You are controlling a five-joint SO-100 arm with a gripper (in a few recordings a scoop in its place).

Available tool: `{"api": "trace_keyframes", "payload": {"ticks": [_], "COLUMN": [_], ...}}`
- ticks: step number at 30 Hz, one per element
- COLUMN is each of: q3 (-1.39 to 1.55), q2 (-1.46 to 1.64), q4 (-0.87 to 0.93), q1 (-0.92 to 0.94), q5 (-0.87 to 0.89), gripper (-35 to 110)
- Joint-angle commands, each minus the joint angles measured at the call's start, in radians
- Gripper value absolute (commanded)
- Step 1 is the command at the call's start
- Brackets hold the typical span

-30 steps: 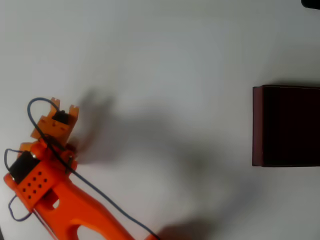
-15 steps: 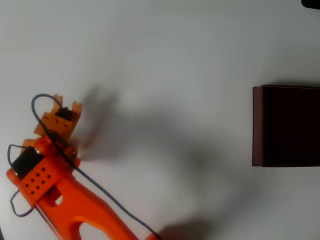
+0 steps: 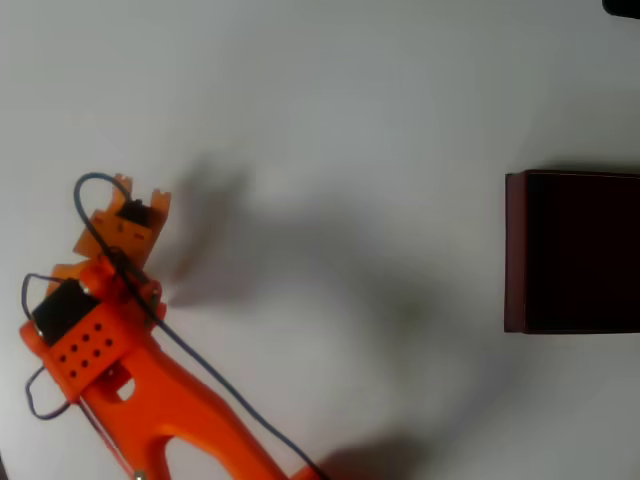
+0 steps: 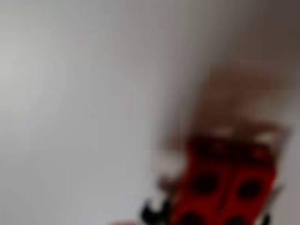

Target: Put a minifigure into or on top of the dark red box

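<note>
One orange arm sits lower left in the overhead view, pincer (image 3: 137,200) over the pale counter (image 3: 330,110); jaw state cannot be told. Wrist view, blurred: the red minifigure (image 4: 225,187) with dark spots fills the lower right, close to the lens. Dark red box (image 3: 514,250) at the right edge, well apart.

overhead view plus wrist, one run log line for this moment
gripper: table's left, state unclear | minifigure: red blur close in wrist view | dark red box: right edge, nothing visible inside
</note>
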Motion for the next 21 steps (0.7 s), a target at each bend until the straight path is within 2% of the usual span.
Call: {"api": "trace_keyframes", "payload": {"ticks": [1, 21], "q3": [-0.031, -0.051], "q2": [0.009, -0.043], "q4": [0.014, -0.008], "q1": [-0.006, -0.002], "q5": [0.0, -0.005], "gripper": [20, 20]}}
